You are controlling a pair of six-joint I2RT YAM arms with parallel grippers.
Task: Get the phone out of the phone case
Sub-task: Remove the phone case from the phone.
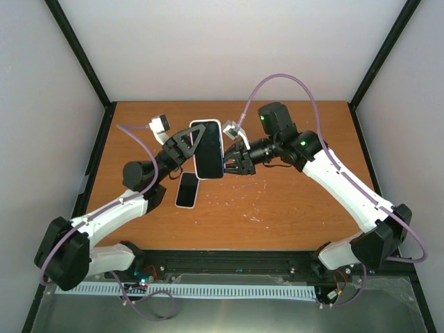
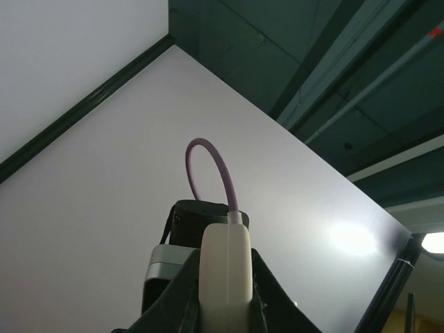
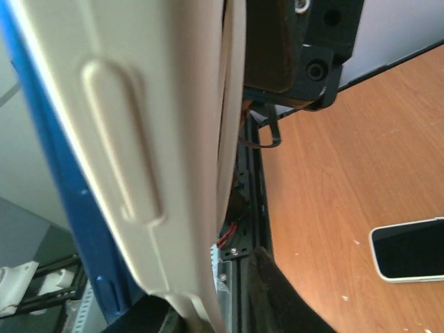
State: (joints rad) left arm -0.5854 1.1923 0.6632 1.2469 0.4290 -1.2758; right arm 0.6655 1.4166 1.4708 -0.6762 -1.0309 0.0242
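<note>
Aloft over the centre of the worktop (image 1: 298, 208), the phone case (image 1: 207, 149) is pinched at its left edge by the tightly closed left claw (image 1: 196, 141), with the right claw (image 1: 227, 161) at its right edge, grip unclear. Whether the phone is inside cannot be told, a dark-faced handset (image 1: 187, 189) lying on the worktop just nearer. Prying the rim away is judged the move called for next.

I am viewing the table (image 1: 291, 208) from above and behind the arm bases (image 1: 66, 260), looking down. The left wrist camera is pointing upward past the phone case (image 2: 225, 270) at the enclosure wall (image 2: 104, 208). The right wrist camera is sitting very close to that case, sharing the phone (image 3: 409, 250) lying on the table with the overhead view.
</note>
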